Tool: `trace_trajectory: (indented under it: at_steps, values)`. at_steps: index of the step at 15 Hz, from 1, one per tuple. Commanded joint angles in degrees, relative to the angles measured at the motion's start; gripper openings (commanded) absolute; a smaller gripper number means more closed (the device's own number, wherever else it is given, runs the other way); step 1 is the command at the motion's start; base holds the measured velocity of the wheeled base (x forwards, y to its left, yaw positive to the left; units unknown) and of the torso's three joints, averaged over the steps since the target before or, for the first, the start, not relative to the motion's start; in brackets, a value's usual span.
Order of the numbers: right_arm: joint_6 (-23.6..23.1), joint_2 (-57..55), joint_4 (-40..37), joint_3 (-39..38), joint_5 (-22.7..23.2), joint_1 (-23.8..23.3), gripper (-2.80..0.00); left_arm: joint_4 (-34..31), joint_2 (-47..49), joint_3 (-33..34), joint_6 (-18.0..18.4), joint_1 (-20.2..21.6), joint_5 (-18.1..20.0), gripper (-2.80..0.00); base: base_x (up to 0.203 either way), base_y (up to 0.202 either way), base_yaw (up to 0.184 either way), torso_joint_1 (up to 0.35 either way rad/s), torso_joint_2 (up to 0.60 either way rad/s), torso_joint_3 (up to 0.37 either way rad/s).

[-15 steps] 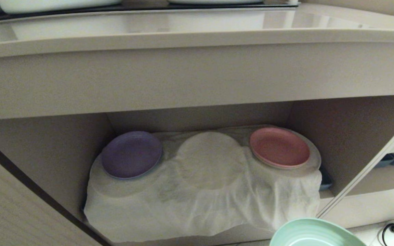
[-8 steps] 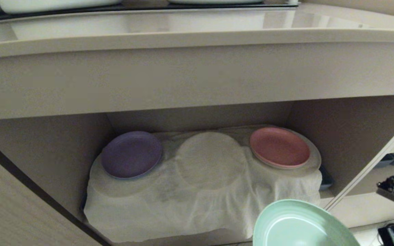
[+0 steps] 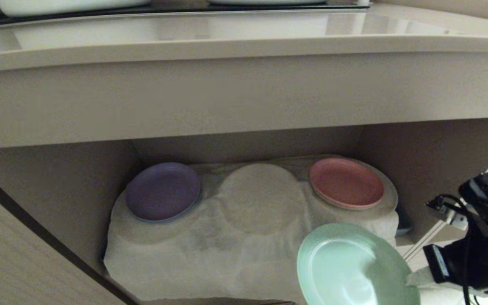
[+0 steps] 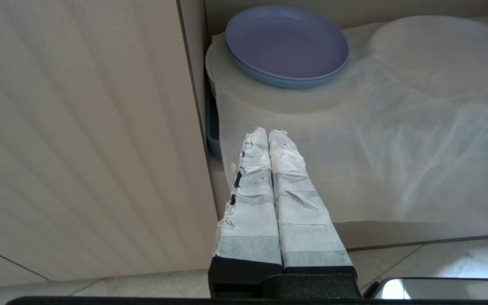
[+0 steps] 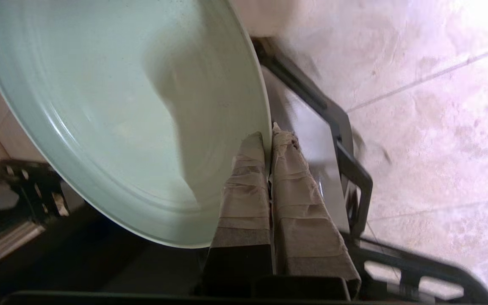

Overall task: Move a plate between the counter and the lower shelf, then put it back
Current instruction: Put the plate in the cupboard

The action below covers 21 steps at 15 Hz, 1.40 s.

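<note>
The mint-green plate (image 3: pixel 350 269) (image 5: pixel 117 110) hangs tilted in front of the lower shelf (image 3: pixel 422 169), low on the right, overlapping the white cloth's front right corner. My right gripper (image 5: pixel 269 133) is shut on the plate's rim, one taped finger on each face; its black arm (image 3: pixel 477 241) shows at the right edge of the head view. The beige counter (image 3: pixel 244 46) runs across above. My left gripper (image 4: pixel 268 132) is shut with nothing in it, low before the shelf's left end; it is out of the head view.
On the white cloth (image 3: pixel 227 250) sit a purple plate (image 3: pixel 162 191) (image 4: pixel 286 42) at the left and a pink plate (image 3: pixel 345 182) at the right, with a bare round hump (image 3: pixel 261 197) between them. White dishes (image 3: pixel 66 5) stand on the counter's back. Tiled floor (image 5: pixel 430 127) lies below.
The green plate has risen from the bottom edge and moved left toward the shelf opening, tilting more upright. The right arm has come into view at the right.
</note>
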State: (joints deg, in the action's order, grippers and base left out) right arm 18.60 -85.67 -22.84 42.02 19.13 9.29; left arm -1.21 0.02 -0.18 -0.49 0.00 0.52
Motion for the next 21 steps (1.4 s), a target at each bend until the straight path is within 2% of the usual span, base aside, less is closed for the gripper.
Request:
trace_trajectory:
  at_steps: [1,7,10,16,19,21]
  values:
    - [0.1,-4.2,0.0,2.3,0.2,0.1,-2.8,0.0,0.0,0.0,0.0,0.0,-0.1,-2.8,0.0,0.0,0.0,0.0,0.0,0.0]
    - [0.5,-10.7,0.4,8.2,1.1,1.9,-2.8,0.0,0.0,0.0,0.0,0.0,0.0,-2.8,0.0,0.0,0.0,0.0,0.0,0.0]
    - [1.9,-12.9,3.4,9.1,1.1,3.2,-2.8,0.0,0.0,0.0,0.0,0.0,0.0,-2.8,0.0,0.0,0.0,0.0,0.0,0.0]
    - [8.9,-15.5,8.8,11.3,1.0,7.4,-2.8,0.0,0.0,0.0,0.0,0.0,0.0,-2.8,0.0,0.0,0.0,0.0,0.0,0.0]
    - [9.4,-17.1,8.7,14.3,1.0,7.8,-2.8,0.0,0.0,0.0,0.0,0.0,0.0,-2.8,0.0,0.0,0.0,0.0,0.0,0.0]
    - [11.5,-17.8,8.6,16.0,1.0,8.2,-2.8,0.0,0.0,0.0,0.0,0.0,0.0,-2.8,0.0,0.0,0.0,0.0,0.0,0.0]
